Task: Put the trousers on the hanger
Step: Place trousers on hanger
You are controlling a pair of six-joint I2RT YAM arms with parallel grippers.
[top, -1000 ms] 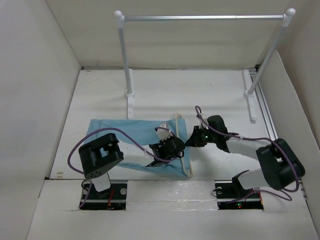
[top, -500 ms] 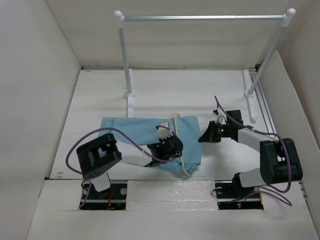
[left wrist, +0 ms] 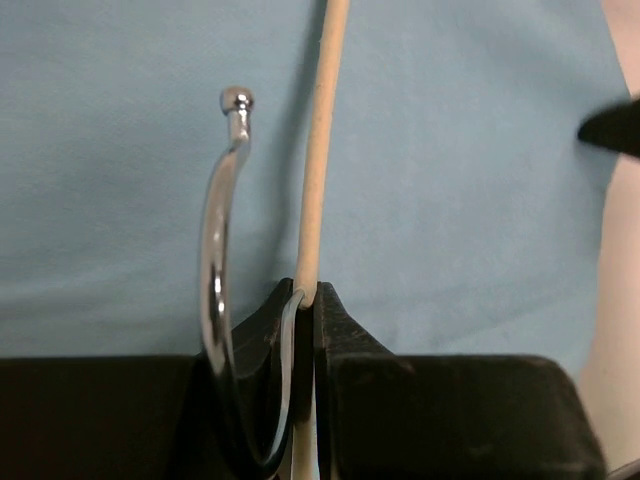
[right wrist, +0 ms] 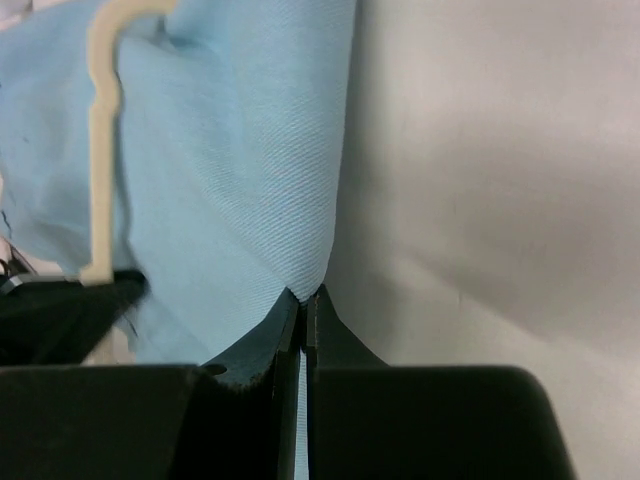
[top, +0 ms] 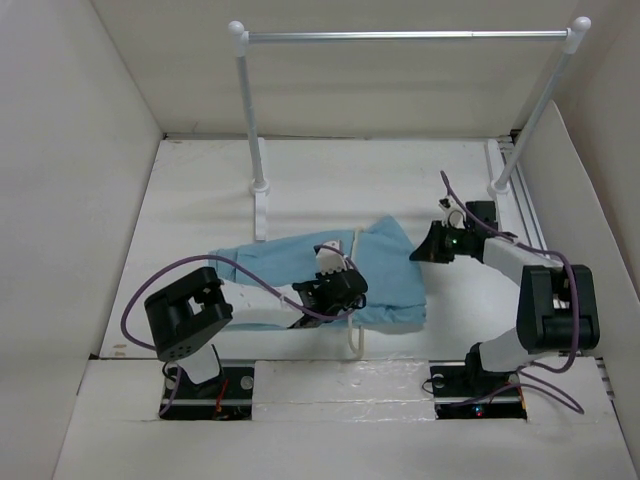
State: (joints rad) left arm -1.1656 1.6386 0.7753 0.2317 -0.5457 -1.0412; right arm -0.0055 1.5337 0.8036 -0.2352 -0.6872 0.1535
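Toward the near middle of the desk [top: 350, 180], between the two arms, the trousers [top: 390, 285] lie spread as a light blue sheet running left to right. Across them, near to far, runs the hanger [top: 355, 340] — a thin cream bar whose near end sticks out past the near edge of the cloth. We see the left fingers [left wrist: 345, 325] clenched on that bar. In the left wrist view the two black tips pinch it, and a chrome hook [left wrist: 213, 260] curves up just left of them over the blue fabric. The right fingers [right wrist: 335, 335] are clamped on the right edge of the trousers, with the cloth's edge caught between the tips. In the right wrist view bare desk lies on one side of that edge, and the hanger's cream arm shows against the fabric on the other. From above, the right arm [top: 545, 310] reaches leftward to the trousers' right edge — apart from the left fingers, which sit over the middle of the cloth. At the far end of the desk stands a silver rail [top: 400, 35] on two white posts.
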